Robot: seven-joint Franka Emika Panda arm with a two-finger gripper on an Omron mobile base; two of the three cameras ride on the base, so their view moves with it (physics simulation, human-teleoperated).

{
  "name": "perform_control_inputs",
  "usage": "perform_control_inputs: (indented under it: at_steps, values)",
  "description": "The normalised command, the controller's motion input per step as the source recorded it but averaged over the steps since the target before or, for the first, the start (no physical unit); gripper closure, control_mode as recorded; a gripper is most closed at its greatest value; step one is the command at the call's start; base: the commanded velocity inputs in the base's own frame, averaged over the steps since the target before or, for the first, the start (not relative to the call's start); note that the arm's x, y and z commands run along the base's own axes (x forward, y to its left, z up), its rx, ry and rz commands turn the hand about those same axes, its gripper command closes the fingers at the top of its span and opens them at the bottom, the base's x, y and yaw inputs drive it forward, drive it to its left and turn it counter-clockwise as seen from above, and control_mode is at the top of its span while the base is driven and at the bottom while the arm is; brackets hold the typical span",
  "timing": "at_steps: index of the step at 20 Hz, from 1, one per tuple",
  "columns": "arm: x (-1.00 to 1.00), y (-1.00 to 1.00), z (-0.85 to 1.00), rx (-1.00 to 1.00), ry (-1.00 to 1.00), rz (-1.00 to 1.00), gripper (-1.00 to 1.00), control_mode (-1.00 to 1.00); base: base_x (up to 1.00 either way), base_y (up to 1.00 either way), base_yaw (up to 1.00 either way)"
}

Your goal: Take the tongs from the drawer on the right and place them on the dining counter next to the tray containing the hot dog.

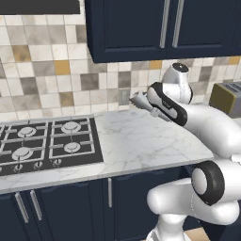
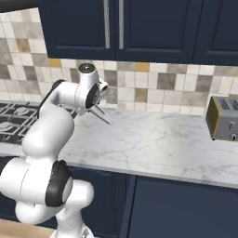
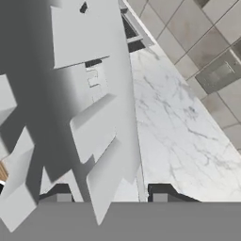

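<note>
My gripper (image 1: pixel 151 106) (image 2: pixel 96 105) hangs above the marble worktop, close to the tiled wall, and is shut on the tongs (image 1: pixel 140 100). These are slim silver-grey metal tongs, and their arms stick out past the fingers as a thin spike (image 2: pixel 102 116). Seen from the hand, the tongs (image 3: pixel 94 94) loom large and grey across the left half, rising from between the two dark fingertips (image 3: pixel 56 193). The drawer, the dining counter, the blue tray and the hot dog are out of view.
A black stove (image 1: pixel 47 141) sits at the left of the marble worktop (image 2: pixel 162 139). A yellowish toaster (image 2: pixel 225 118) stands at the right. Navy wall cabinets (image 1: pixel 160 28) hang overhead, and navy doors with vertical handles (image 1: pixel 109 192) lie below the worktop edge.
</note>
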Motion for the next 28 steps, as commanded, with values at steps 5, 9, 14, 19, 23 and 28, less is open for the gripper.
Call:
perform_control_inputs:
  at_steps: [5, 9, 14, 19, 23, 28]
  values:
    - [0.00, 0.89, 0.02, -0.03, 0.00, 0.07, 1.00, -1.00, 0.00, 0.00, 0.00]
    - [0.00, 0.65, 0.26, -0.02, 0.05, 0.01, 1.00, -1.00, 0.00, 0.00, 0.00]
    - [-0.21, 0.41, 0.28, -0.03, 0.09, 0.03, 1.00, -1.00, 0.00, 0.00, 0.00]
    - [-0.19, 0.14, 0.14, -0.03, 0.00, 0.00, 1.00, -1.00, 0.00, 0.00, 0.00]
    - [-0.03, 0.00, 0.01, 0.00, 0.00, 0.01, 1.00, -1.00, 0.00, 0.00, 0.00]
    - [-0.14, 0.00, 0.00, 0.00, -0.09, 0.00, 1.00, -1.00, 0.00, 0.00, 0.00]
